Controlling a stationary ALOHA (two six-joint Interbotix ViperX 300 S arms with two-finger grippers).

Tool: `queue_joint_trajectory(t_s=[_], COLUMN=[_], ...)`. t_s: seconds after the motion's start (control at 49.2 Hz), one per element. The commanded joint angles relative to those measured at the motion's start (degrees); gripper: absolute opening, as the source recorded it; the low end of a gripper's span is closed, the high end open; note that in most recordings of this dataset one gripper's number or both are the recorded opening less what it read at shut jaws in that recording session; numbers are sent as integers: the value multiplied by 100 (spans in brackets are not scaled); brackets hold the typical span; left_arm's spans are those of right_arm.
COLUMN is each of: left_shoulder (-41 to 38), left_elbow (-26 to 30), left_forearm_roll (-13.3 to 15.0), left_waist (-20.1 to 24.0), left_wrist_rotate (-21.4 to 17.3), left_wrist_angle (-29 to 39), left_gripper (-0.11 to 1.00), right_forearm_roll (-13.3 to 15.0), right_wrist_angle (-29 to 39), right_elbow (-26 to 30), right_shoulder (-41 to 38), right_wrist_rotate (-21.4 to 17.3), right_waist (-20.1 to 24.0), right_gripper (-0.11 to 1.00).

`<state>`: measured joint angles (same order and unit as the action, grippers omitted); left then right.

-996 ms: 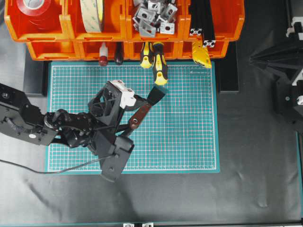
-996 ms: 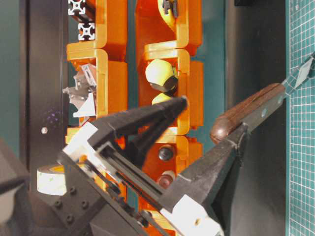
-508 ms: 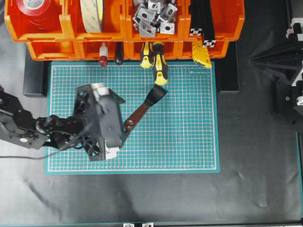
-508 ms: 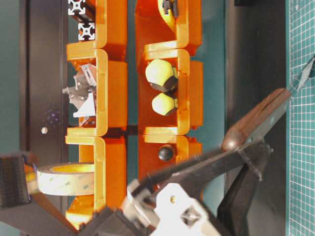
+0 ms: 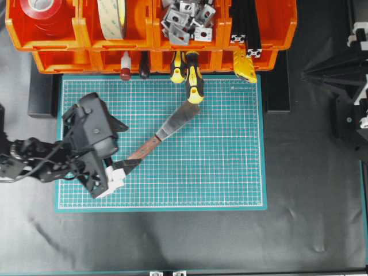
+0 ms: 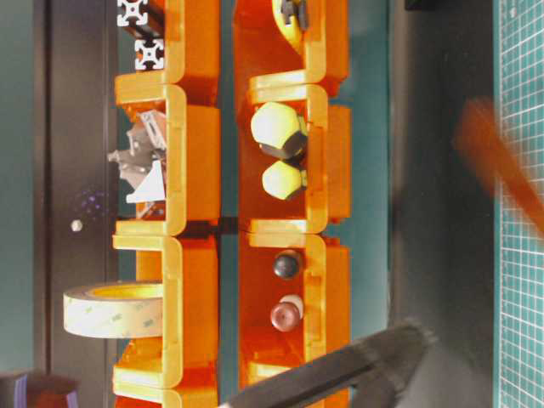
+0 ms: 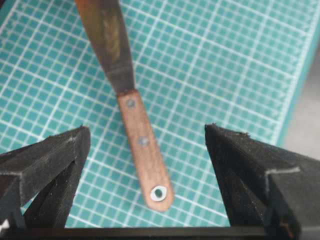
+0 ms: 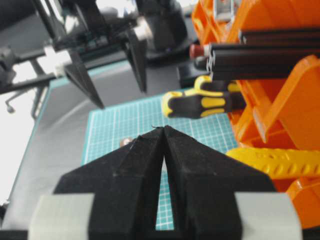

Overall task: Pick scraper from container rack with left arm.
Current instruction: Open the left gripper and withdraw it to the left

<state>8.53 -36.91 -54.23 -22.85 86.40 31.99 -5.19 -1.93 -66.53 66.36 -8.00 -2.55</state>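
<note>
The scraper (image 5: 154,142) is falling toward the green cutting mat (image 5: 218,172), out of the container rack (image 5: 149,34). Its rusty blade (image 5: 179,118) points toward the rack, and its wooden handle (image 7: 145,150) points at my left gripper (image 5: 123,146). That gripper (image 7: 145,129) is open, with a black finger (image 7: 55,160) on each side of the handle and not touching it. In the table-level view the scraper (image 6: 501,170) is a blurred streak. My right gripper (image 8: 163,129) is shut on nothing, parked at the right (image 5: 307,72).
Two yellow-and-black screwdrivers (image 5: 192,77) stick out of the lower bins just above the blade tip. The bins also hold a red-knobbed tool (image 5: 125,73), tape rolls (image 5: 112,17), metal brackets (image 5: 187,20) and black profiles (image 5: 247,26). Dark tabletop (image 5: 201,241) surrounds the mat.
My left gripper has drawn back to the left and stayed open. The scraper, propped up between its fingers before, has slid down-left and is now falling toward the mat.
</note>
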Motion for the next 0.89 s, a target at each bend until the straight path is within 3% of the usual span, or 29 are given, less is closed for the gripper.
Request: queue_joint_trajectory(t_s=[0.0, 0.163, 0.305, 0.406, 0.488, 0.589, 0.732, 0.874], left_shoulder=[387, 1187, 2364, 3252, 3990, 4729, 5335, 5766], left_elbow=[9, -237, -668, -861, -993, -1125, -1239, -1283], left_forearm_roll=[-18, -35, -44, -35, -35, -44, -44, -35], left_waist=[-105, -334, -633, -738, -738, -738, -703, -571], left_wrist_rotate=[-26, -369, -1020, -1134, -1230, -1670, -2443, -2716], left_wrist_angle=[-53, -62, -123, -167, -185, -167, -70, 185], left_gripper=[89, 88, 88, 88, 88, 88, 88, 88], right_forearm_roll=[-9, -9, -9, -9, -9, -9, -9, -9], right_wrist_angle=[18, 26, 70, 149, 211, 229, 281, 290], right_elbow=[185, 220, 255, 290, 325, 369, 387, 396], right_shoulder=[-18, 35, 105, 158, 202, 272, 316, 316], right_wrist_rotate=[0, 0, 9, 9, 0, 9, 9, 0], right_waist=[-9, -18, -18, -9, -9, -9, -9, -9], right_gripper=[0, 0, 0, 0, 0, 0, 0, 0])
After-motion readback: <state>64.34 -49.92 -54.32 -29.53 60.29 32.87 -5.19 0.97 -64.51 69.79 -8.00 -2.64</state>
